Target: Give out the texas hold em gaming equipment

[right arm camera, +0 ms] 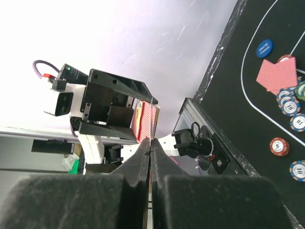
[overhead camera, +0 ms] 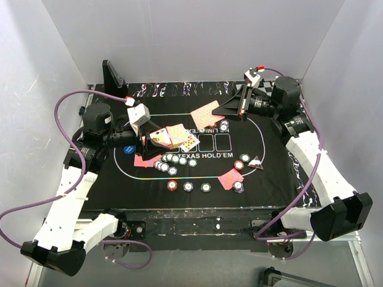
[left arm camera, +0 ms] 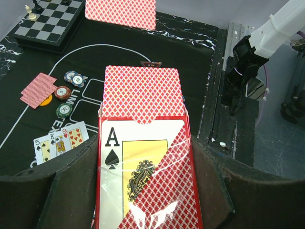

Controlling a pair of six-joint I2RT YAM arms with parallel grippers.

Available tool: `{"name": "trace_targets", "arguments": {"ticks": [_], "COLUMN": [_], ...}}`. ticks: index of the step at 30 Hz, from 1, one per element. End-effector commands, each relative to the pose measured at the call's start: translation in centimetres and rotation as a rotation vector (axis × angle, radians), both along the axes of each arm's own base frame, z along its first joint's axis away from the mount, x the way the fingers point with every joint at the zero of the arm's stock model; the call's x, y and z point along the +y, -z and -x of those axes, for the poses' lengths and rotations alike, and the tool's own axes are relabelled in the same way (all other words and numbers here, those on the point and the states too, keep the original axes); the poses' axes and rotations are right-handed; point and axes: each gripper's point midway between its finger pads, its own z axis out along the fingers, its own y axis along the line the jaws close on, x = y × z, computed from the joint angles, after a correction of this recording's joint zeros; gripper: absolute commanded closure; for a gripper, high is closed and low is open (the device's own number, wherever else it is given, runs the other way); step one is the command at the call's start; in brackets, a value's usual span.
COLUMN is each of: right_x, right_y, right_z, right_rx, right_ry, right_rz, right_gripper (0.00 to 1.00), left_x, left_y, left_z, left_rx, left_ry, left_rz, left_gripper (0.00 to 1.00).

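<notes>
My left gripper (left arm camera: 145, 157) (overhead camera: 149, 139) is shut on a red card box (left arm camera: 143, 181) with an ace of spades on its face, and red-backed playing cards (left arm camera: 141, 93) stick out of its open end. The right gripper (right arm camera: 151, 143) (overhead camera: 230, 109) is shut on one red-backed card (overhead camera: 206, 115) (left arm camera: 121, 12), held above the far side of the mat; in its own wrist view that card is edge-on. Poker chips (overhead camera: 188, 186) lie in a row and in a cluster (overhead camera: 170, 160). Face-up cards (left arm camera: 59, 143) lie beside the box. A blue button disc (overhead camera: 127, 150) and a dark triangular marker (overhead camera: 256, 161) rest on the mat.
The black felt mat (overhead camera: 275, 179) covers the table. A chessboard with pieces (left arm camera: 47, 24) sits at the far corner. Red-backed card pairs (overhead camera: 146, 160) (overhead camera: 230, 178) lie on the mat. A black stand (overhead camera: 112, 75) rises at the back left. White walls enclose the table.
</notes>
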Motion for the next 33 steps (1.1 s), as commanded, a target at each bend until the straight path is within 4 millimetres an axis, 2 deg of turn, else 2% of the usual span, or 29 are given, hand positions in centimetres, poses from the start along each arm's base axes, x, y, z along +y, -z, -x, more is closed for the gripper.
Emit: {"name": "trace_targets", "arguments": {"ticks": [1, 3, 11, 14, 23, 26, 33], "right_x": [-1.6, -2.1, -2.6, -2.5, 0.7, 1.6, 2.8], "right_y": [-1.9, 0.2, 14.9, 19.0, 26.2, 28.6, 32.2], "right_z": [-0.4, -1.6, -6.6, -8.1, -11.9, -12.4, -13.6], "right_rx": [-0.073, -0.040, 0.163, 0.206, 0.227, 0.255, 0.315], "right_ry": [0.015, 0.041, 0.154, 0.182, 0.252, 0.269, 0.306], "right_rz": [-0.028, 0.004, 0.279, 0.360, 0.539, 0.570, 0.554], "right_gripper": [0.99, 0.99, 0.99, 0.99, 0.99, 0.99, 0.99], "left_x": [0.0, 0.0, -0.1, -0.1, -0.1, -0.1, 0.0], "left_y": [-1.3, -1.4, -1.4, -1.6, -1.9, -1.9, -1.5], "left_z": [0.5, 0.6, 0.4, 0.4, 0.3, 0.4, 0.6], "left_rx": [-0.046, -0.048, -0.043, -0.046, -0.052, -0.053, -0.049], "left_ry": [0.017, 0.015, 0.016, 0.018, 0.012, 0.012, 0.013], "left_rz": [0.024, 0.025, 0.025, 0.026, 0.027, 0.026, 0.021], "left_gripper": [1.00, 1.00, 1.00, 1.00, 1.00, 1.00, 1.00]}}
